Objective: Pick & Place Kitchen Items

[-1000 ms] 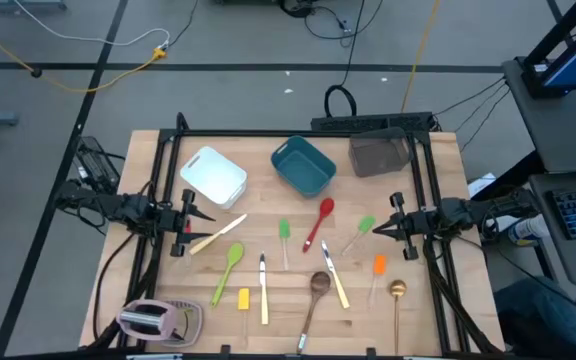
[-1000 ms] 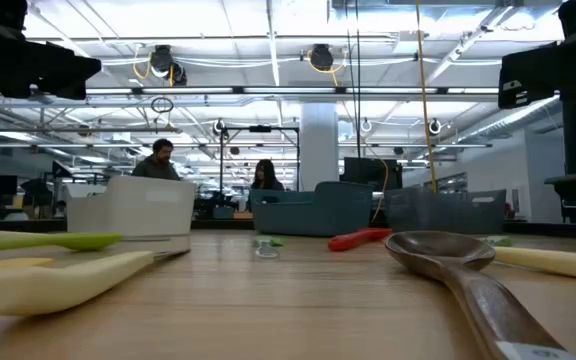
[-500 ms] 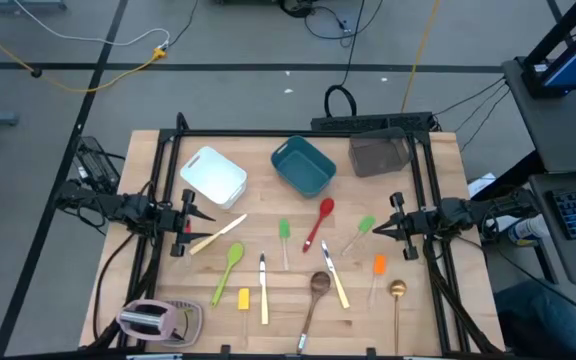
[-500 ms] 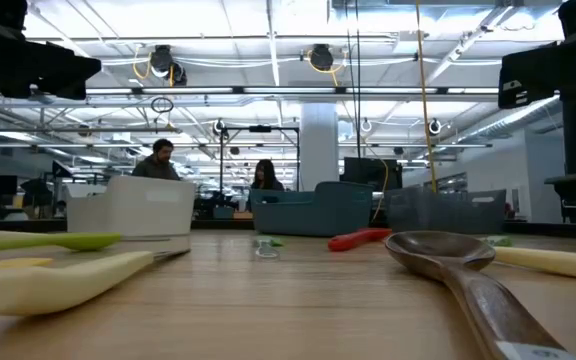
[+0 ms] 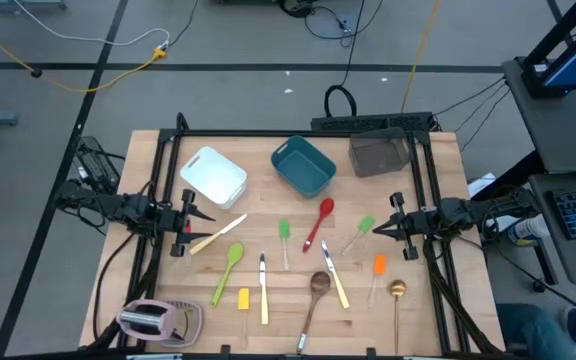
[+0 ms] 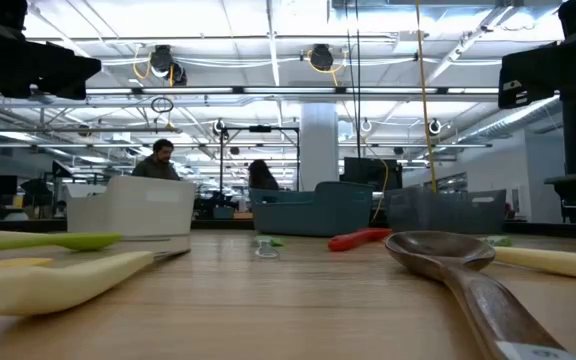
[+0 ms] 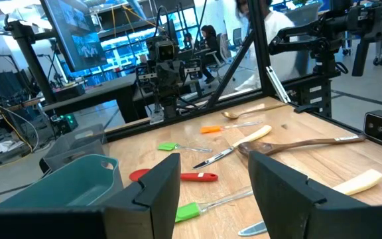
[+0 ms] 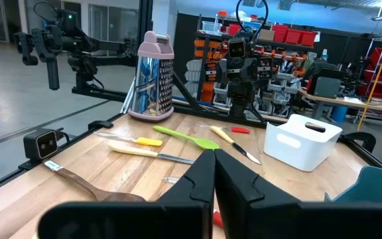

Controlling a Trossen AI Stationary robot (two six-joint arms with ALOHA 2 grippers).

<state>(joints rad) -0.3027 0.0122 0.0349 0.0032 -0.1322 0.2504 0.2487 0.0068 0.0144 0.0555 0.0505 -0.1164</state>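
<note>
Nothing on the desk has shifted since a second ago; both arms sit just where they were, and only a person far off in the room behind has turned a little and someone seated at the right has moved their legs.

Judging by the layout, no pick has begun yet: every utensil lies loose on the wood and the three tubs hold nothing that I can see. The left tool hangs at its edge of the desk with its fingers set well apart and nothing between them. Just ahead of it lies a cream-handled knife, with the green spoon a bit further on. The white tub stands near the same tool, off to one side.

The right tool waits at the opposite edge, pinched fully together and empty. Nearest it is a small green spatula, then the red spoon toward the middle; the orange spatula and gold spoon lie to its side.

My guess at the next move: the left tool, already spread, drops over the knife handle and closes, then carries it to the white tub. The handle lies flat and slim, so the fingers will need to straddle it squarely.
</note>
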